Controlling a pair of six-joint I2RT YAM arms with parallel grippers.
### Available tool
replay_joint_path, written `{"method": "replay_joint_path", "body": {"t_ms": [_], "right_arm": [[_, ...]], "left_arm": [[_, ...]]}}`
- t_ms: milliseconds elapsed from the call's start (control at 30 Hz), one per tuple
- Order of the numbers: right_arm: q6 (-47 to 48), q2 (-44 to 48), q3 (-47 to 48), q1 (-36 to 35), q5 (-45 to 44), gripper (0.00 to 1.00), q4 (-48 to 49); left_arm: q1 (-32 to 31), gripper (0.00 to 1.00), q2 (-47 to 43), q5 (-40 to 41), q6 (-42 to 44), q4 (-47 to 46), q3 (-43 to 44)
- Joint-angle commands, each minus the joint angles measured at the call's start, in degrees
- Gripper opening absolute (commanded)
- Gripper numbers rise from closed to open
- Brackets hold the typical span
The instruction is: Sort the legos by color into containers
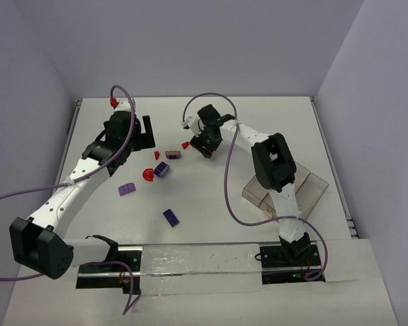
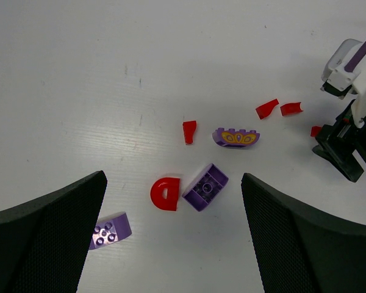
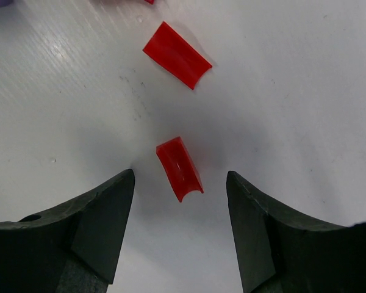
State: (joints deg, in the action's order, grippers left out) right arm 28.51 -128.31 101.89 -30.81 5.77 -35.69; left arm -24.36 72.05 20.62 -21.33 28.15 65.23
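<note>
1. Found the right jaws apart, lowered close to the worktop (image 1: 258,122) and straddling a small red curved piece (image 3: 179,168); saw a gap on each side of it.
2. Noted a second red curved piece (image 3: 177,55) lying just beyond the first, apart from it.
3. Found the left jaws spread wide, gripping nothing, hovering above the middle cluster of legos.
4. Logged in that cluster a red half-disc (image 2: 165,193) just beside a purple brick (image 2: 205,187), hollow underside showing.
5. Logged a purple arched brick (image 2: 236,137) beyond those two; made out a yellow-orange printed motif as its only marking.
6. Noted a small red piece (image 2: 189,132) near the arched brick, and another purple brick (image 2: 110,231) partly hidden behind one left finger in the left wrist view.
7. Located a dark blue-violet brick (image 1: 171,216) alone, nearer the arm bases, well apart from the cluster.
8. Located the clear tinted tray (image 1: 317,178) on the right side of the worktop, largely hidden behind the right arm; could not tell what its compartments held.
9. Found every lego in view lying on the worktop, outside the tray.
</note>
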Motion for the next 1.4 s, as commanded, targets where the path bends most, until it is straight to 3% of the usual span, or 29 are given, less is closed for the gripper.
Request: {"method": "replay_joint_path", "body": {"t_ms": [0,300,467,533,567,600,867,1100,1200,1367], "right_arm": [[1.3,-2.3,2.9,-1.0,-1.6,0.68,-1.4],[0.9,-2.4,2.8,-1.0,-2.6,0.51,-1.1],[-0.5,-0.9,2.1,-1.1,-3.9,0.3,-0.4],[-1.3,0.2,2.1,-1.1,-4.0,0.18,-0.4],[-2.2,1.7,2.2,-1.1,-4.0,0.05,-0.4],[-2.9,2.6,2.3,-1.1,-4.0,0.01,-0.4],[-9.2,14.4,-1.8,-0.8,-7.2,0.0,2.1],[-20.3,32.7,-21.7,1.8,-10.9,0.0,13.7],[-26.0,40.2,-28.8,4.7,-11.5,0.0,16.8],[-36.0,47.5,-35.4,13.7,-6.6,0.0,13.8]], "left_arm": [[-0.4,0.99,-1.1,0.9,1.0,-0.3,0.0],[-0.4,0.99,-1.6,1.4,1.2,-0.1,-0.4],[-0.4,0.99,-1.9,1.4,1.3,-0.2,-0.6],[-0.4,0.99,-1.9,1.3,1.2,-0.3,-0.5],[-0.4,0.99,-1.9,1.2,1.1,-0.2,-0.5],[-0.4,0.99,-1.8,1.2,1.0,-0.2,-0.4],[-0.5,0.99,-1.9,0.1,0.1,-0.9,-0.7],[-0.6,0.99,-1.8,5.4,-1.6,-0.8,-1.0],[-0.6,0.99,-1.3,5.4,-1.5,-0.9,-0.8],[-1.0,0.99,-0.7,5.4,-1.4,-1.1,-0.3]]}}
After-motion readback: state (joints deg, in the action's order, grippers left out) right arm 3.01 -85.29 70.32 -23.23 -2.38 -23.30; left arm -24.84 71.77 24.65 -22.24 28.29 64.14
